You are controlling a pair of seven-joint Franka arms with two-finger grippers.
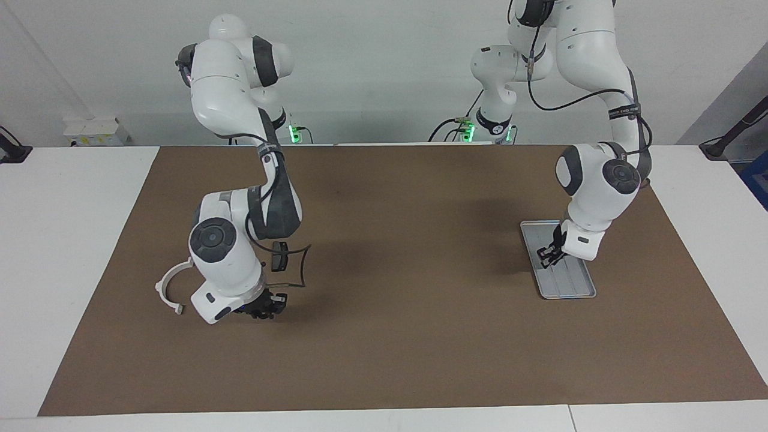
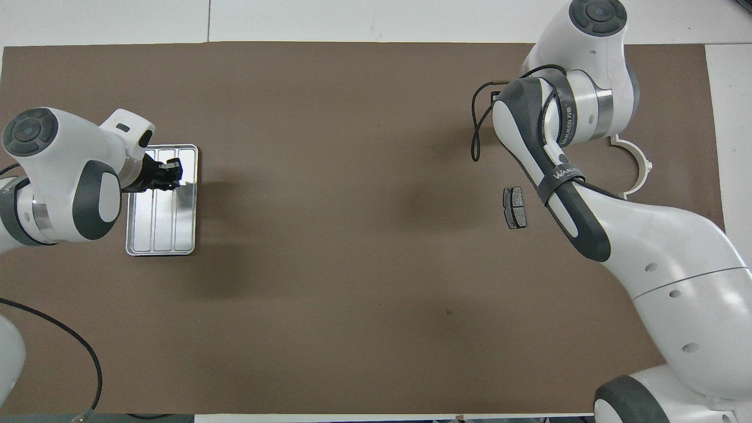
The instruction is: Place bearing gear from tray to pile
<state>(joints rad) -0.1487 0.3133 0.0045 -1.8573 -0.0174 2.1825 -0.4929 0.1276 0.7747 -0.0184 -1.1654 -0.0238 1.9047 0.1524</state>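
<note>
The silver grooved tray (image 1: 567,285) lies on the brown mat at the left arm's end of the table; it also shows in the overhead view (image 2: 158,229). My left gripper (image 1: 548,256) is low over the part of the tray farther from the robots and shows from above too (image 2: 171,173). No bearing gear shows on the tray's bare part; what is under the gripper is hidden. The pile is at the right arm's end: a white half-ring bracket (image 1: 170,287) (image 2: 637,167) and a dark brake-pad piece (image 1: 279,255) (image 2: 515,207). My right gripper (image 1: 268,306) is low beside them, by another small dark part.
The brown mat (image 1: 408,336) covers most of the white table. A black cable loop (image 1: 302,264) hangs from the right arm's wrist over the pile. The right arm's wrist hides its gripper in the overhead view.
</note>
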